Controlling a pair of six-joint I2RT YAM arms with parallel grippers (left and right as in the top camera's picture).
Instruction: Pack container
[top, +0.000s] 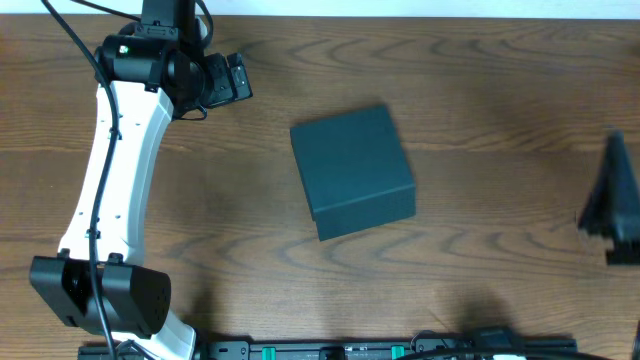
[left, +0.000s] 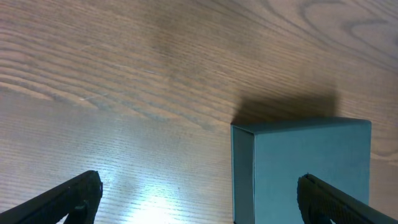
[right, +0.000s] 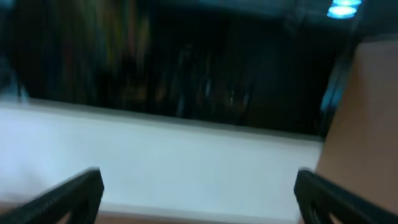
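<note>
Left wrist view.
- Left pincer (left: 199, 182): two black fingers (left: 68, 200) at the frame's lower corners, spread wide, nothing between them.
- Dark teal-grey matte square cardboard container (left: 305, 171): lid down, resting on the worktop beyond the fingers. It lies toward the finger at the lower right corner and touches neither.
- Brown wood-grain worktop (left: 155, 74): runs on behind the container, with a patch of glare close to the fingers.

Overhead view.
- Black rail with green fittings (top: 330, 350): along the near edge.
- White left arm with black joints (top: 110, 190): rises from the near left corner to the far left. Its pincer points toward the container's side of the worktop, well apart from the container.
- Container: about mid-worktop, closed, turned slightly askew to the worktop's edges.
- Right pincer (top: 612, 200): a dark shape partly cut off at the right edge, well apart from the container.

Right wrist view, blurred.
- Two dark fingers at the lower corners, spread wide, gripping nothing.
- Beyond them a pale band, then darkness. What lies there cannot be told.
</note>
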